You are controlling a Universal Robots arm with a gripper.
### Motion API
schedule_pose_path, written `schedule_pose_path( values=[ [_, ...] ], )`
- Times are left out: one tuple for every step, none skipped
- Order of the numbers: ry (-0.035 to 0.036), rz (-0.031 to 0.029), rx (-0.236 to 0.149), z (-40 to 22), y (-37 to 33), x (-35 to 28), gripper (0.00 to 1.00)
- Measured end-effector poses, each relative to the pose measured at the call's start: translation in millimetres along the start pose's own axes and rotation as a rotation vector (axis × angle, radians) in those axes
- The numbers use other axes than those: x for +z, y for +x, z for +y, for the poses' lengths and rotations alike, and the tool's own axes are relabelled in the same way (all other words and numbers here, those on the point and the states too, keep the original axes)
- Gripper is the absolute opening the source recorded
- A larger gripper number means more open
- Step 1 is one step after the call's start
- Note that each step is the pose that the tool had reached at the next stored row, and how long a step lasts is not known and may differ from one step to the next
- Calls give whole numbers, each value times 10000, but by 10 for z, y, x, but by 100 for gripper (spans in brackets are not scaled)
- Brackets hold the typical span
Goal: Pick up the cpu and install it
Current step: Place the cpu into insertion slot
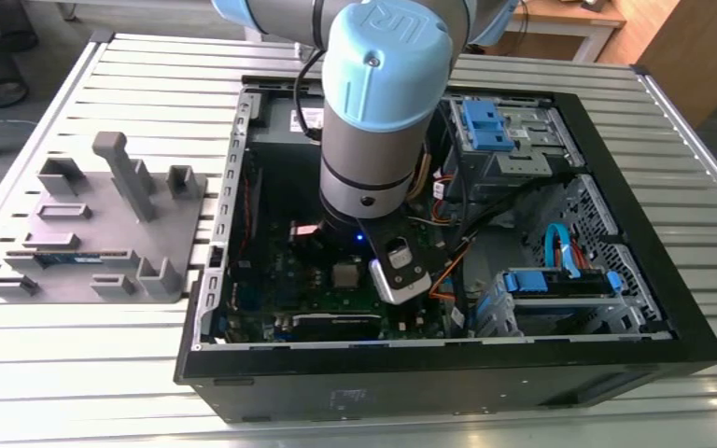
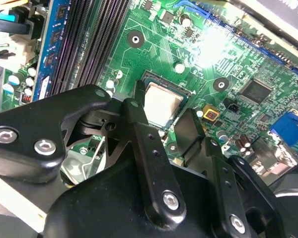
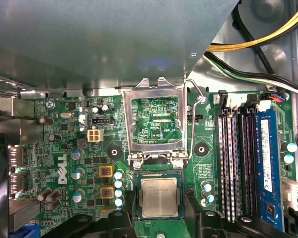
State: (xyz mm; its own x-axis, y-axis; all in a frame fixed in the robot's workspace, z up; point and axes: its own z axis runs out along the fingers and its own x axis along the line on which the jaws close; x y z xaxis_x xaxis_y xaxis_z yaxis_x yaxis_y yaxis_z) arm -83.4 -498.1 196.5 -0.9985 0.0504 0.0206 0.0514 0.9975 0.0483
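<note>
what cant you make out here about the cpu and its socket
Second wrist view: near edge of the cpu, hidden behind the gripper.
First wrist view: the edge of the socket by the gripper, covered by it.
Exterior view: much of the motherboard, blocked by the arm.
Any view: whether the cpu sits fully seated.

PC case (image 1: 458,378) lies on slatted table (image 1: 60,373); parts tray (image 1: 97,233) lies on same table, at the exterior view's left of the case. Arm (image 1: 377,112) reaches down into the case. Inside, on the bottom, lies mainboard (image 3: 64,148), w/ the cpu (image 3: 159,197) in its socket. Socket cover (image 3: 156,90) is folded back just beside the cpu; RAM slots (image 3: 233,163) are near, at another side. Gripper (image 2: 165,106) hangs over the cpu, fingers (image 2: 139,129) apart, one at each side.
</note>
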Motion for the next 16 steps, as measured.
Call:
schedule_pose_path(
  values=[
    [0, 0, 0, 0, 0, 0, 51],
    [0, 0, 0, 0, 0, -1, 51],
    [1, 1, 0, 0, 0, -1, 51],
    [1, 1, 0, 0, 0, -1, 51],
    [1, 1, 0, 0, 0, -1, 49],
    [1, 0, 0, 0, 0, -1, 49],
    [1, 1, 0, 0, 0, -2, 44],
    [1, 1, 0, 0, 0, -2, 37],
    [1, 1, 0, 0, 0, -2, 37],
    [1, 1, 0, 0, 0, -2, 31],
    [1, 1, 0, 0, 0, -2, 25],
    [1, 1, 0, 0, 0, -2, 25],
    [1, 1, 0, 0, 0, -3, 20],
    [1, 1, 0, 0, 0, -3, 14],
    [1, 1, 0, 0, 0, -3, 14],
    [2, 1, 0, 0, 0, -3, 11]
  ],
)
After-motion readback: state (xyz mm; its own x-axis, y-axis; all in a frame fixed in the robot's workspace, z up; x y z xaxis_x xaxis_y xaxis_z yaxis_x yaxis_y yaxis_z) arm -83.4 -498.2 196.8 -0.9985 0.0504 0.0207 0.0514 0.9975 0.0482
